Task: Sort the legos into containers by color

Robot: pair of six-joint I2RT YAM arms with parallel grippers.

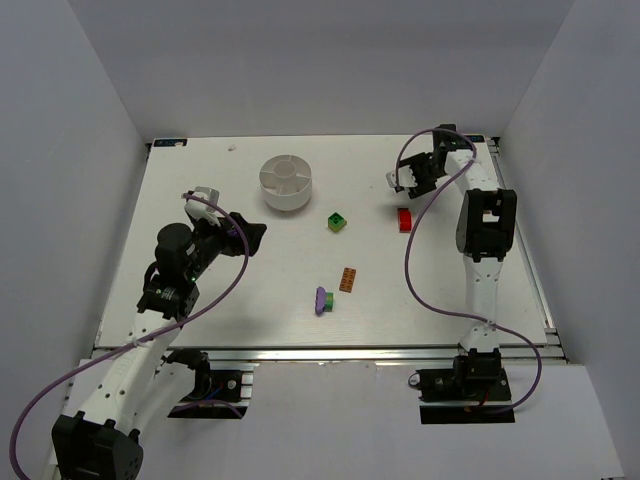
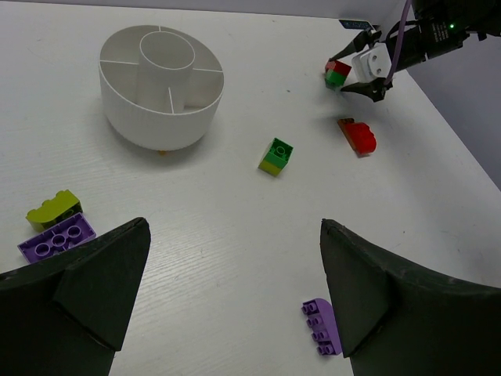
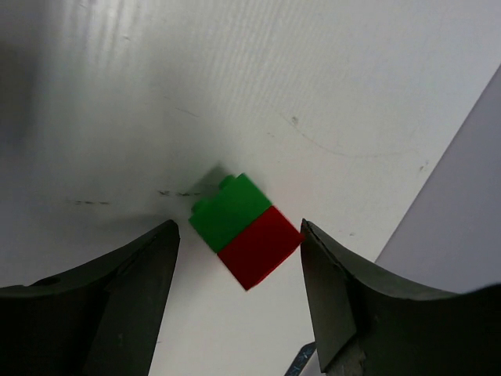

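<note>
Nearest the arm bases, on the matte white table (image 1: pixel 200 300), a purple brick (image 1: pixel 321 300) lies studs sideways. Just beyond it is a flat orange brick (image 1: pixel 348 280) with two rows of studs. The left gripper (image 2: pixel 232 243) hangs above the table with its dark, wedge-shaped fingers (image 2: pixel 94 290) spread wide and nothing between them. To its left in the wrist view, a lime brick (image 2: pixel 53 208) with a scalloped top sits touching a thin purple plate (image 2: pixel 57 237) (both hidden under the arm from above). Farther out, a glossy green-and-lime brick (image 2: pixel 275 156) stands alone mid-table. A rounded red brick (image 2: pixel 358 135) lies well to its right. Left of these stands the dish (image 2: pixel 162 86), round, smooth white plastic, with a tall centre well and thin walls dividing the ring into wedges. The parts of its compartments that show are plain white, and every brick in view lies outside it on the table. Farthest back, near the right rear corner, the right gripper (image 1: pixel 398 182) points down with its jaws parted around a green-and-red brick (image 3: pixel 246 229), two blocks joined into one. There is a clear gap on the green side, while the red corner lies very close to the other finger; I cannot tell whether it touches.
</note>
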